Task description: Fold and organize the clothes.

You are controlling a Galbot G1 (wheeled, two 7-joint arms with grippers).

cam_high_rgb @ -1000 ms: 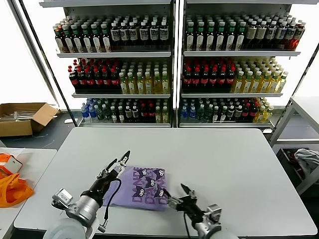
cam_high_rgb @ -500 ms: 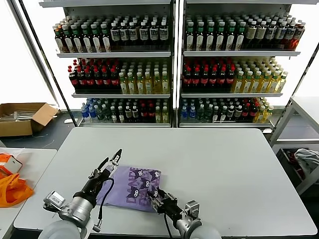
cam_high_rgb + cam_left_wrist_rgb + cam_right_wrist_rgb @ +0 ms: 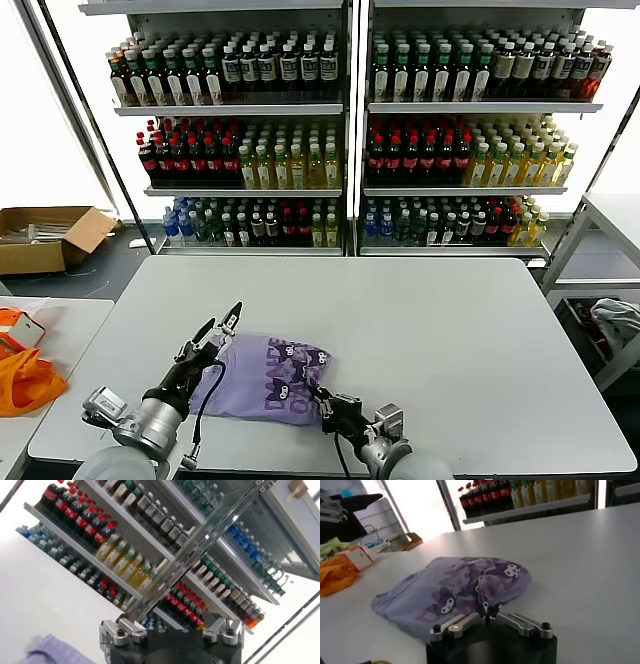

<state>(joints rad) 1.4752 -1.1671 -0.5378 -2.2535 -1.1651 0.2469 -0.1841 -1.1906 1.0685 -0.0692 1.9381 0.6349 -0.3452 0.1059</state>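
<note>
Right claw (image 3: 322, 400) sits low over the near part of the bench (image 3: 450, 340), its fingers pressed together on the near right edge of the lavender T-shirt (image 3: 265, 380); in the right wrist view the fingertips (image 3: 486, 611) meet on a small pinch of cloth pulled up from the shirt's edge. That shirt lies bunched and roughly folded on the bench's near left part, its printed side up: dark purple cartoon faces with white eyes, and some lettering among them that is too small to read.

Left claw (image 3: 222, 325) hangs high above the bench by the shirt's left side, its two dark fingers spread wide and holding nothing. From the left wrist view those fingers reach out toward the shelves, with a corner of the lavender cloth showing below them.

Behind the bench stand store shelves (image 3: 345, 110) packed with rows of bottled drinks (image 3: 250, 165), dark, red, yellow-green and clear with blue labels; no label can be read. An open cardboard box (image 3: 45, 235) lies on the floor to the left, and an orange cloth (image 3: 25, 385) rests on a side table at the left edge
</note>
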